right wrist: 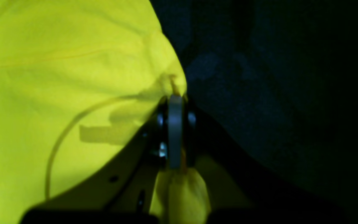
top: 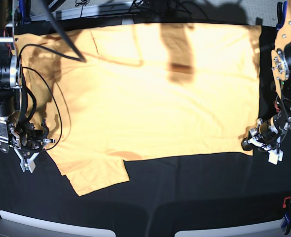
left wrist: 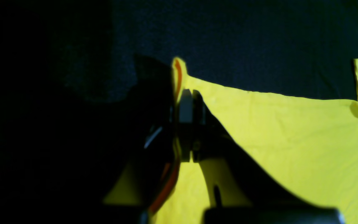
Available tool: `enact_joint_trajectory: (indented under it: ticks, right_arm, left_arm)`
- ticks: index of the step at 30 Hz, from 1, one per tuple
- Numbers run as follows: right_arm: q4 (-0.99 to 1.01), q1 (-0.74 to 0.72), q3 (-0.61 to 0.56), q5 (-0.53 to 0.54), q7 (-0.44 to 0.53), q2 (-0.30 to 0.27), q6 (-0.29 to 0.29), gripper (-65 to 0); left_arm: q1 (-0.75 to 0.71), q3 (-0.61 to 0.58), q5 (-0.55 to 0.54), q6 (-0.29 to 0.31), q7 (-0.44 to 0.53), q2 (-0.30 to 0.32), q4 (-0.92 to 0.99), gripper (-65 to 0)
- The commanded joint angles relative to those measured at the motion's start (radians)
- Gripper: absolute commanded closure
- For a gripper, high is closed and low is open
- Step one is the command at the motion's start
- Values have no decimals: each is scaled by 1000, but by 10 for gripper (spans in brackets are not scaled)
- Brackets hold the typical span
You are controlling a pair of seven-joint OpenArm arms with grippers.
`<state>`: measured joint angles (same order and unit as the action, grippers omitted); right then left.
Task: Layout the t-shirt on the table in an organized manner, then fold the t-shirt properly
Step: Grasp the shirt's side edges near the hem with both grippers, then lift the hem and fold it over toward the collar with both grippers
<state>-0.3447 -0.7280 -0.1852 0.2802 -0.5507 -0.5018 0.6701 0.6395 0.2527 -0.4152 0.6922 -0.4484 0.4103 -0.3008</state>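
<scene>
— What's under you?

— The table (top: 185, 192), biggest thing here, draped in black cloth and running past the shirt on every side I can see. Spread over its far half is the t-shirt (top: 155, 94), light orange-yellow and mostly flat, its body stretched wide between my two arms. One sleeve (top: 93, 175) sticks out toward the near edge on the base view's left. Shadows of my arms and cables fall across the fabric.

— And your left claw?

— My left gripper (left wrist: 189, 105) sits at the shirt's corner on the base view's right, low at the table. From its wrist camera the jaws are pressed together with a thin fold of yellow cloth caught between them; the hem (left wrist: 177, 74) stands up just past the tips, and the rest of the shirt lies flat on the black cloth beside me.

— The right one?

— My right gripper (right wrist: 175, 102) is at the opposite edge, on the base view's left. Its jaws are closed tight as well, pinching the shirt's edge; a tuft of fabric (right wrist: 180, 193) bunches behind the fingers, and the cloth bulges away from the pinch.

— Anything smaller?

— A blue clamp (top: 285, 219) at the table's near corner.
</scene>
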Motion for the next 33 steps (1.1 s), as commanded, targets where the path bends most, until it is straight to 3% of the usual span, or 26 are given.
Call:
enact_joint_trajectory:
  ticks: [1,4,8,13,17,23,28,33]
  right_arm:
    - [-21,-19,2,-11,-11,-11,12,0]
    - [-84,-8,2,-10,-9,-26,28,0]
    - [-227,64,2,41,-11,-75,28,0]
    - [-405,196,3,105,-10,-147,28,0]
    - [-530,286,25,158,-11,-202,28,0]
    - [-700,436,225,174,-46,-224,28,0]
    - [-840,588,391,174,-58,-224,28,0]
    - [-983,759,528,188,-60,-224,28,0]
  left_arm:
    - [25,-1,-5,6,16,11,-9,0]
    - [20,-1,-5,6,23,11,-38,0]
    - [-48,2,-18,6,-9,11,-241,0]
    - [-167,30,-120,-128,-47,11,-530,0]
    - [-247,42,-144,-128,-81,11,-686,0]
    - [-357,43,-144,-177,-93,11,-813,0]
    - [-452,58,-150,-177,-109,11,-923,0]
    - [-552,149,-219,-177,-140,11,-1033,0]
